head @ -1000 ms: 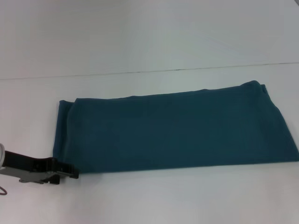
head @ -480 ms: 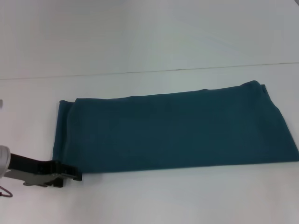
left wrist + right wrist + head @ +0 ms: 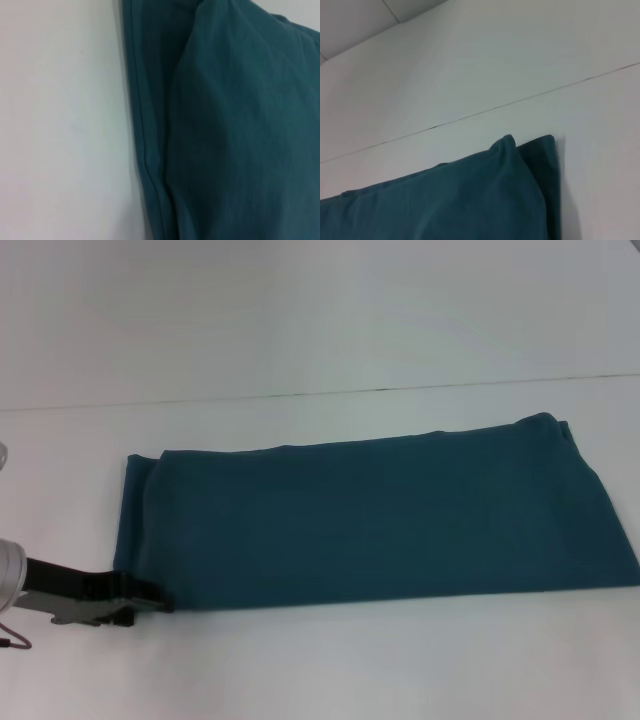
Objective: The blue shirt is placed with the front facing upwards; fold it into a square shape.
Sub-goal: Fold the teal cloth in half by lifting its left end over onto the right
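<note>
i saw the blue shirt [image 3: 370,520] folded long, no lettering showing, left gripper [image 3: 150,598] at its near-left corner, grip unclear

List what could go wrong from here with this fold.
The left hand sits at the near left corner of the blue shirt, a long band of stacked layers. It may catch only the top layer, so the stack could split on lifting. The shirt's right end reaches the head view's edge, and no right hand shows there; that end might drag or skew.
</note>
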Robot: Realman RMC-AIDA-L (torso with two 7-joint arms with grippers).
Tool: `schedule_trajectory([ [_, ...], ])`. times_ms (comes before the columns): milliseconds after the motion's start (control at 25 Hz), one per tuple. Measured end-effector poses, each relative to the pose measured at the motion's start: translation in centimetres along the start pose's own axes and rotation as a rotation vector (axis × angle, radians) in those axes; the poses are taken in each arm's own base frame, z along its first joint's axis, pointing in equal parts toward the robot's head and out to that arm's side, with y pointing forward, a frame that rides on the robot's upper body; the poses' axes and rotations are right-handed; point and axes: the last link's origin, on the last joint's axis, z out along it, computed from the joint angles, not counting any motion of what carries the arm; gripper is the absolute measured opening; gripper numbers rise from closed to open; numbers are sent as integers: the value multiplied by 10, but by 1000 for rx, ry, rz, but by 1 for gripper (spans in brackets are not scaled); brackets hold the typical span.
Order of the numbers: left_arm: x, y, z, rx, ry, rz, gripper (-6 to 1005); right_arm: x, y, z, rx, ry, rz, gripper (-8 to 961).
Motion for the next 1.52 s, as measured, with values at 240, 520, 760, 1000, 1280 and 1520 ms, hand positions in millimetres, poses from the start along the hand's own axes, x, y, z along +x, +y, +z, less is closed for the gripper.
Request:
schedule_trajectory([
  [240, 2, -1, 1, 13, 12, 3, 657, 0, 0, 0, -2, 1, 0, 806],
  [520, 9, 3, 1, 28, 20, 22, 657, 0, 0, 0, -1, 0, -1, 807],
  [760, 15, 6, -2, 34, 34, 37, 656, -1, 0, 0, -1, 0, -2, 806],
  [1000, 20, 9, -2, 37, 46, 48, 655, -1, 0, 0, -1, 0, -2, 806],
  [1280, 22, 7, -3, 46, 55, 50, 655, -1, 0, 0, -1, 0, -2, 807],
  [1520, 24, 6, -5, 52, 62, 50, 654, -2, 1, 0, -1, -2, -4, 806],
])
